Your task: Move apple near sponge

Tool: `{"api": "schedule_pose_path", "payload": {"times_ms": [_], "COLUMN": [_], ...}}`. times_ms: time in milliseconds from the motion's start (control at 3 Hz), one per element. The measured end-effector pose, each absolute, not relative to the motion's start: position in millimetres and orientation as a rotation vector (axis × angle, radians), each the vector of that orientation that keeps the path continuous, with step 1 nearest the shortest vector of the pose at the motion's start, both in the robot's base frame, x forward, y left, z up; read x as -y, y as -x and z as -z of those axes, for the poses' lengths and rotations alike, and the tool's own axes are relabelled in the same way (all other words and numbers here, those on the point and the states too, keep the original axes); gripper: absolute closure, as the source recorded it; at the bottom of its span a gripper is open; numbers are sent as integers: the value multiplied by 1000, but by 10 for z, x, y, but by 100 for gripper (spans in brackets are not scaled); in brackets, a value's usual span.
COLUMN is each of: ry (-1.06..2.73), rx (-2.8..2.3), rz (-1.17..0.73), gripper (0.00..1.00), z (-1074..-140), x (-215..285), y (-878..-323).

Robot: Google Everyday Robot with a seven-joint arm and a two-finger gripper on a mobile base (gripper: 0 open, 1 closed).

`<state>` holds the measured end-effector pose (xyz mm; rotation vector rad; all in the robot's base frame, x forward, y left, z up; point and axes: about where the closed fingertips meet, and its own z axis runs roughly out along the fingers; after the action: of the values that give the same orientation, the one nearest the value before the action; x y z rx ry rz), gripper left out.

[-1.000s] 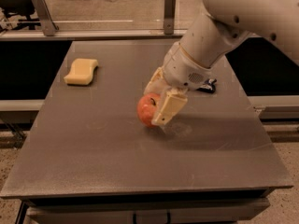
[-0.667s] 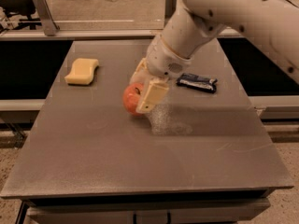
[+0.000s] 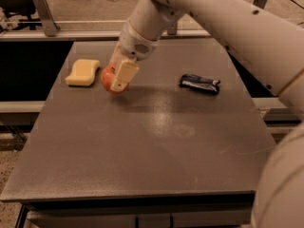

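Observation:
The red-orange apple [image 3: 108, 79] is held in my gripper [image 3: 116, 76], whose cream fingers [image 3: 122, 75] are shut on it. It hangs low over the grey table [image 3: 142, 141] at the back left. The pale yellow sponge [image 3: 83, 72] lies on the table just left of the apple, a small gap apart. My white arm reaches in from the upper right.
A dark flat wrapped bar [image 3: 200, 83] lies on the table to the right. A metal rail [image 3: 71, 25] runs behind the table. The table's left edge drops to a dark gap beside the sponge.
My gripper has carried the apple left and toward the back, from the table's middle to just right of the sponge. The sponge and the bar have not moved.

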<state>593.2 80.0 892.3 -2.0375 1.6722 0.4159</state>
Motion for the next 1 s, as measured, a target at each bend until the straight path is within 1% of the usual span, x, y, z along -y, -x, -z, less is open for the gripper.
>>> {"api": "schedule_pose_path", "payload": {"times_ms": [333, 667, 1000], "ry": [1959, 1895, 1872], "rx": [-1734, -1823, -1903], "rz": [-423, -451, -481], "gripper": [100, 100, 82], "z": [-8987, -8939, -8758], "x": [-1011, -1141, -1211], "y": [-6268, -6431, -6429]}}
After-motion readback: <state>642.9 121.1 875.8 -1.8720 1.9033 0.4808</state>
